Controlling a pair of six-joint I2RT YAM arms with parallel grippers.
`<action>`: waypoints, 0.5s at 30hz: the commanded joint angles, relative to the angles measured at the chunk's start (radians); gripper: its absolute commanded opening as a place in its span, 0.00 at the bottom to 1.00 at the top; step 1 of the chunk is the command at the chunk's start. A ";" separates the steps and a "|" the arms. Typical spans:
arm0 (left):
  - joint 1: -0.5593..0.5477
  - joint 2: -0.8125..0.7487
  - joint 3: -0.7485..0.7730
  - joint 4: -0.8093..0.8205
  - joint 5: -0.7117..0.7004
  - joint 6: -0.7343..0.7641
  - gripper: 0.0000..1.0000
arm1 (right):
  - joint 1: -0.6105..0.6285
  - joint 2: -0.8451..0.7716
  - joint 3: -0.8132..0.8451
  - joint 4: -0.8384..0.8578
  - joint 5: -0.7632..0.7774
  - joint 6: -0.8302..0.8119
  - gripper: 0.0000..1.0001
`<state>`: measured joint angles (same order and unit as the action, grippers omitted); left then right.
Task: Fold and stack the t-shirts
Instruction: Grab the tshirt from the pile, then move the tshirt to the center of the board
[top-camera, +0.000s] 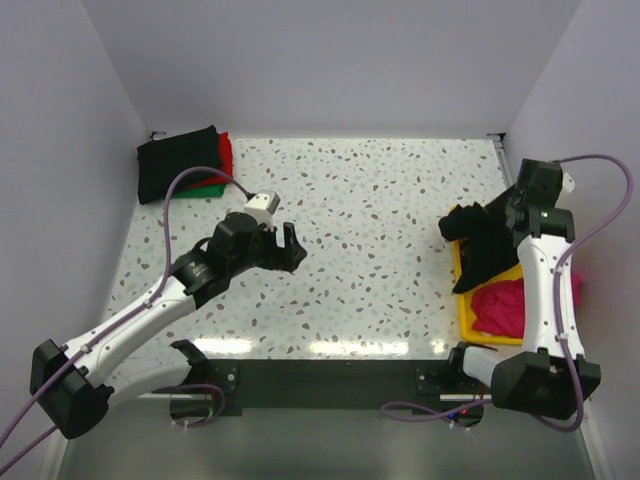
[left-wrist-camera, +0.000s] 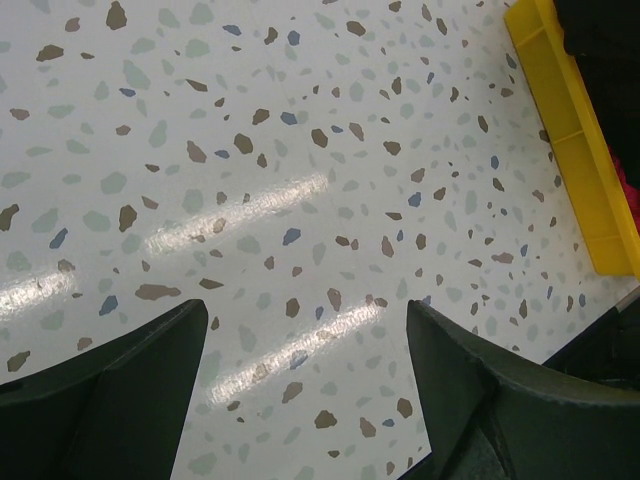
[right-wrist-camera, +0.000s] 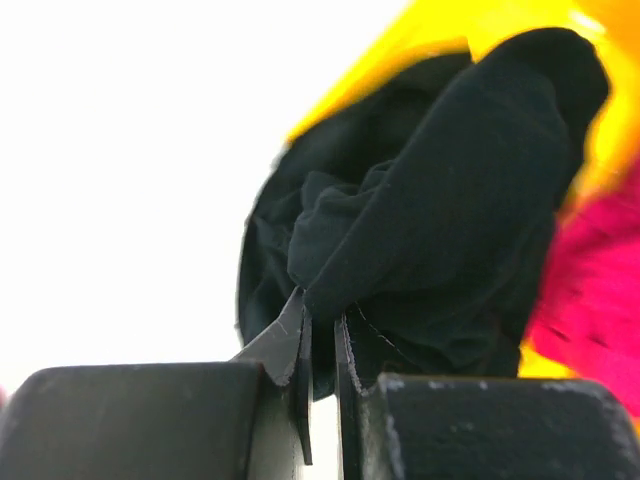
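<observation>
Yellow tray (top-camera: 466, 312) on a speckled table (top-camera: 380, 200), white walls (top-camera: 330, 60) around.
The tray is bright plastic with a raised rim and stands at the table's right edge. To the tray's left the tabletop spreads white, flecked with grey, brown and blue chips and streaked with glare. The plain walls rise behind the tray, close beside it on the right, and far off to its left.

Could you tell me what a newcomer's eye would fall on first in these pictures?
The bright yellow tray at the right edge of the table stands out, a black t-shirt spilling over its far end and a pink t-shirt bunched inside. The right gripper is pinched shut on that black t-shirt. In the far left corner lies a folded stack, black on top, red and green beneath.
</observation>
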<state>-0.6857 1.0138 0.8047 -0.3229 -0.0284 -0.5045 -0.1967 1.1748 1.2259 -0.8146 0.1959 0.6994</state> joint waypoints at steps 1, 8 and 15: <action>-0.003 -0.006 0.047 0.027 0.005 0.009 0.85 | 0.006 -0.052 0.104 0.169 -0.228 -0.067 0.00; -0.003 -0.012 0.051 0.024 -0.014 -0.002 0.86 | 0.173 0.008 0.370 0.154 -0.306 -0.083 0.00; -0.002 -0.044 0.048 0.019 -0.073 -0.015 0.86 | 0.428 0.088 0.546 0.195 -0.322 -0.057 0.00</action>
<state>-0.6857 1.0035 0.8124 -0.3233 -0.0570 -0.5056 0.1669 1.2434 1.6852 -0.7082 -0.0803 0.6380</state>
